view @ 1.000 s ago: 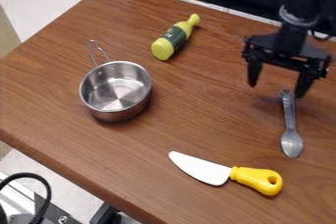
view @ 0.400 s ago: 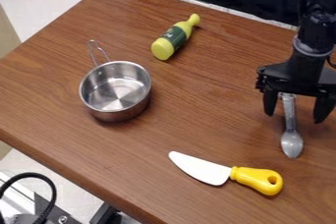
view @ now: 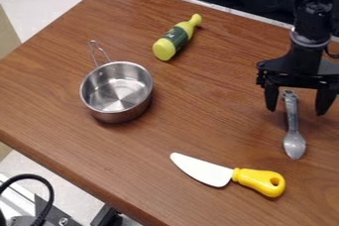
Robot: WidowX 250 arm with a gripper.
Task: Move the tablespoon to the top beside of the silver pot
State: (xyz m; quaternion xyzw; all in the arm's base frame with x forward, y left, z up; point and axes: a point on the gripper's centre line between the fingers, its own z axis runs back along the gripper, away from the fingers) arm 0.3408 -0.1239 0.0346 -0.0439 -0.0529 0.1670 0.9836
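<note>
The black gripper (view: 298, 105) hangs over the right-hand part of the brown wooden table (view: 198, 131), its two fingers (view: 271, 98) spread wide and pointing down, with nothing in its hold. The task's spoon (view: 292, 121), silver-grey, lies flat on the wood, well apart from the silver pot (view: 116, 93); the end of its handle shows in the gap between the fingers, and its bowl points away from the table's far edge. The pot stands upright towards the left part of the table, between the left edge and the near edge, its looped wire handle pointing towards the far left corner. A toy bottle (view: 175, 39), yellow-green with a dark green label, lies on its side nearer the far edge, between pot and gripper, with its neck turned towards that edge. Nearer the near edge lies a toy knife (view: 228, 174), its white blade pointing towards the pot side and its yellow handle near the spoon's bowl. Past the near edge, at the lower left, a black cable (view: 45, 190) curves over some equipment.
</note>
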